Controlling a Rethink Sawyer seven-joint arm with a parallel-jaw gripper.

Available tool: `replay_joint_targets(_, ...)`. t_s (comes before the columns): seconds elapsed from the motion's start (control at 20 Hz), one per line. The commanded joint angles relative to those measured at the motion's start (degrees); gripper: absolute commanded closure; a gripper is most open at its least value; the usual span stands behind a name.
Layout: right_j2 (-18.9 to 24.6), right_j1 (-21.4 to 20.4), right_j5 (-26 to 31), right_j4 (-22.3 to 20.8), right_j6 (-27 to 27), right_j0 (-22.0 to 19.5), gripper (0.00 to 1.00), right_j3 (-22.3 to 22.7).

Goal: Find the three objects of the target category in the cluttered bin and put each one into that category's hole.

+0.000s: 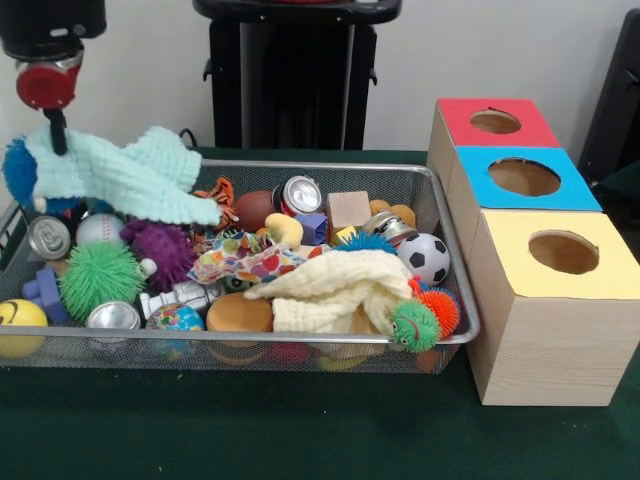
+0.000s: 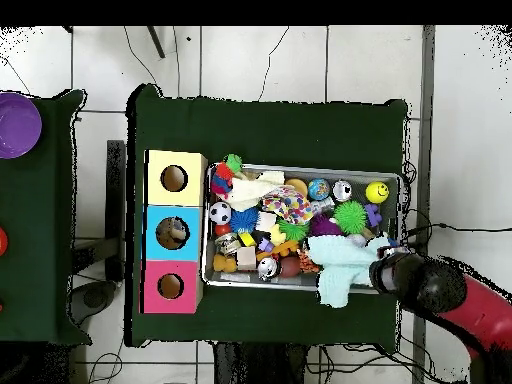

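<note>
My gripper [image 1: 57, 135] hangs over the left end of the wire bin [image 1: 455, 300], shut on one end of a mint-green knitted cloth [image 1: 130, 178]. The cloth is lifted and drapes to the right across the bin's back-left corner. In the overhead view the same cloth [image 2: 345, 268] spreads over the bin's edge beside the gripper [image 2: 386, 268]. Still in the bin lie a cream cloth [image 1: 335, 288] and a patterned cloth [image 1: 245, 263]. To the right of the bin stand three boxes with holes: red [image 1: 495, 121], blue [image 1: 524, 177] and yellow [image 1: 563, 251].
The bin is crowded with cans [image 1: 300, 192], a soccer ball [image 1: 428, 257], green [image 1: 100, 278] and purple [image 1: 165, 248] spiky balls, a wooden block [image 1: 348, 210] and a yellow ball [image 1: 18, 325]. A blue fuzzy toy [image 1: 18, 170] hangs from my gripper with the lifted cloth. A purple bowl [image 2: 15, 125] rests on a side table.
</note>
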Motion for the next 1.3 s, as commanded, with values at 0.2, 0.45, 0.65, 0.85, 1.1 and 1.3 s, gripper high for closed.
replay_joint_targets(0.2, 1.61, -8.20, 8.38, 1.37, -1.65, 5.84, 1.00, 3.74)
replay_joint_targets(0.45, -1.98, -10.73, 12.77, 3.38, 4.13, 11.60, 1.00, 3.16)
replay_joint_targets(0.65, -2.61, -12.49, 15.87, 6.42, 5.98, 14.38, 1.00, 2.78)
replay_joint_targets(0.85, -2.16, -12.75, 16.01, 9.58, 6.15, 14.75, 1.00, 3.09)
replay_joint_targets(1.1, -1.94, -13.03, 12.62, 13.42, 6.50, 15.08, 1.00, 5.33)
replay_joint_targets(1.3, -1.72, -12.19, 6.74, 15.42, 5.71, 14.81, 1.00, 8.10)
